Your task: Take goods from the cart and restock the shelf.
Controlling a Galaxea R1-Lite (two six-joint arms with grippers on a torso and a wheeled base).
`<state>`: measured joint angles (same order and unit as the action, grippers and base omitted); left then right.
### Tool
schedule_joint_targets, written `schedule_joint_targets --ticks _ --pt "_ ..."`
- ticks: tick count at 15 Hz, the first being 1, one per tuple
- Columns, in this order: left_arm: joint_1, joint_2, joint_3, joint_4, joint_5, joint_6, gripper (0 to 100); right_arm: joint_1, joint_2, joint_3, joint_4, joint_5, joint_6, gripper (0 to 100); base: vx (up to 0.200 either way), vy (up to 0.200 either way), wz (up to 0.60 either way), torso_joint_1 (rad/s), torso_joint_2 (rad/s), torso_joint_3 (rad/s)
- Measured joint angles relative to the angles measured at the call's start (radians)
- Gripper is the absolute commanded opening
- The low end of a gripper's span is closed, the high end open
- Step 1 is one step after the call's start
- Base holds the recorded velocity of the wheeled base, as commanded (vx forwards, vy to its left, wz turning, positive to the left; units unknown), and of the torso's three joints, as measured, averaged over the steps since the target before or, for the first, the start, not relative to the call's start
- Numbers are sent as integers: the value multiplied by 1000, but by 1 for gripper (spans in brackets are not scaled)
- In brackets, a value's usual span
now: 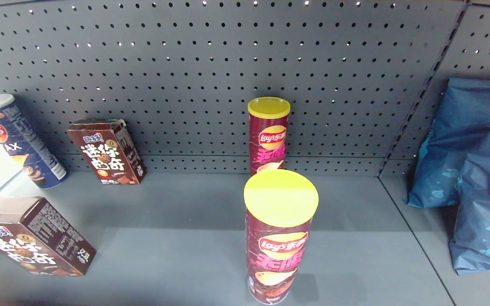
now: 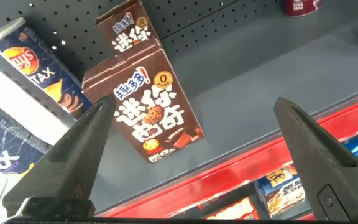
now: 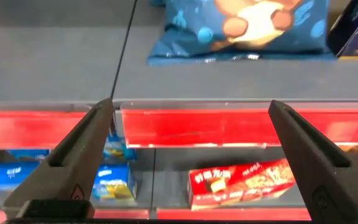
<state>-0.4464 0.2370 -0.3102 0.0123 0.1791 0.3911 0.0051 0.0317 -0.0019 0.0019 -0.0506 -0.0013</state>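
front chip can (image 1: 280,238) on the grey shelf (image 1: 177,238), back chip can (image 1: 268,136) behind it, 2 brown boxes (image 1: 109,153) on the left, 2 blue bags (image 1: 462,144) on the right, my left gripper (image 2: 194,106) spread wide, my right gripper (image 3: 189,107) spread wide too

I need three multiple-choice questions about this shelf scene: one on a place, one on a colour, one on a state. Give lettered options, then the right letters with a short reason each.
1. Where on the shelf do the blue bags lie?
A. at the robot's right
B. at the robot's left
C. between the two cans

2. What colour are the lids of the front chip can and the back chip can?
A. white
B. yellow
C. red

3. In what state is the left gripper?
A. shut on a box
B. shut on a can
C. open and empty

Key: 1 A, the bags sit at the head view's right edge. 2 B, both lids are yellow. 3 C, its fingers stand wide apart, with the brown box beyond them.
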Motion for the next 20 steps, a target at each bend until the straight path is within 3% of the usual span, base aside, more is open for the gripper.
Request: schedule_joint_targets --ticks 5,7,8,9,11,13,15,17,18,20 --pt "-7 9 -29 -2 -7 -10 100 -3 -27 0 0 0 0 100 0 0 0 0 0 0" --pt "-9 29 -87 -3 -7 -86 100 -4 -29 0 0 0 0 100 0 0 0 0 0 0" --pt "-9 40 -119 -2 -4 -150 100 -4 -30 0 0 0 0 100 0 0 0 0 0 0" --pt "-5 46 -141 14 1 -174 100 -4 -30 0 -1 0 0 100 0 0 0 0 0 0" --pt "26 47 -190 118 45 -172 100 -4 -30 0 0 0 0 100 0 0 0 0 0 0" --pt "75 62 -271 260 51 -169 100 -4 -30 0 -1 0 0 100 0 0 0 0 0 0" --pt "96 90 -315 285 51 -171 100 -3 -30 0 -1 0 0 100 0 0 0 0 0 0" --pt "129 100 -277 280 47 -181 100 -3 -30 1 0 0 0 100 0 0 0 0 0 0" --pt "172 98 -238 262 31 -183 100 -4 -30 1 0 0 0 100 0 0 0 0 0 0" --pt "264 60 -126 237 -60 -176 100 -4 -30 1 0 0 0 100 0 0 0 0 0 0"
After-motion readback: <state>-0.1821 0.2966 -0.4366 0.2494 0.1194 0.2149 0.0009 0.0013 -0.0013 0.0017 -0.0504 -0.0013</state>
